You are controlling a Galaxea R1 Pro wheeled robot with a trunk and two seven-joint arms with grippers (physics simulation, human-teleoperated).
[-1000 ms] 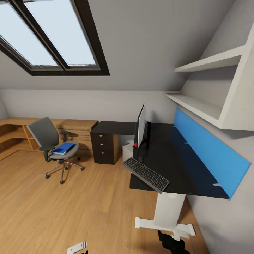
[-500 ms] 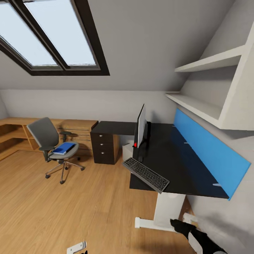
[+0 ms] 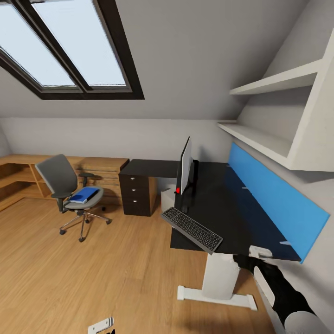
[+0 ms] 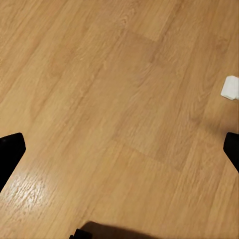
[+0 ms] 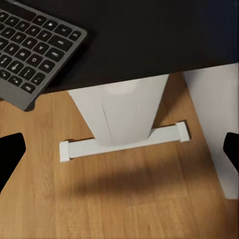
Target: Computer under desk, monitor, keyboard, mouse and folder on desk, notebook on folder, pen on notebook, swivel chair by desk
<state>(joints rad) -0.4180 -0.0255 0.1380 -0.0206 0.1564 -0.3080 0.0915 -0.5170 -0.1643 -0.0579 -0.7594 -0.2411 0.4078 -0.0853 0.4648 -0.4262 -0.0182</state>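
Observation:
The black-topped desk [image 3: 232,208] carries the monitor [image 3: 186,168] edge-on and the keyboard [image 3: 191,229], which overhangs the front edge. The light grey computer [image 3: 167,199] stands under the desk. The blue folder [image 3: 84,195] lies on the seat of the swivel chair [image 3: 60,178], far left of the desk. My right gripper [image 3: 246,260] hangs open by the desk's near corner; its wrist view faces the keyboard [image 5: 35,50] and the white desk leg [image 5: 119,109]. My left gripper [image 4: 119,149] is open over bare floor. The mouse lies between monitor and keyboard; notebook and pen are out of view.
A dark three-drawer unit [image 3: 137,192] stands at the desk's far end, with a light-wood dresser [image 3: 104,169] beside it. A blue wall panel [image 3: 273,199] and white shelves [image 3: 273,139] run along the right wall. Open wood floor [image 3: 116,269] lies between chair and desk.
My right arm has risen from the floor beside the desk's white foot to the desk's near corner. The chair, folder, keyboard and monitor have stayed put.

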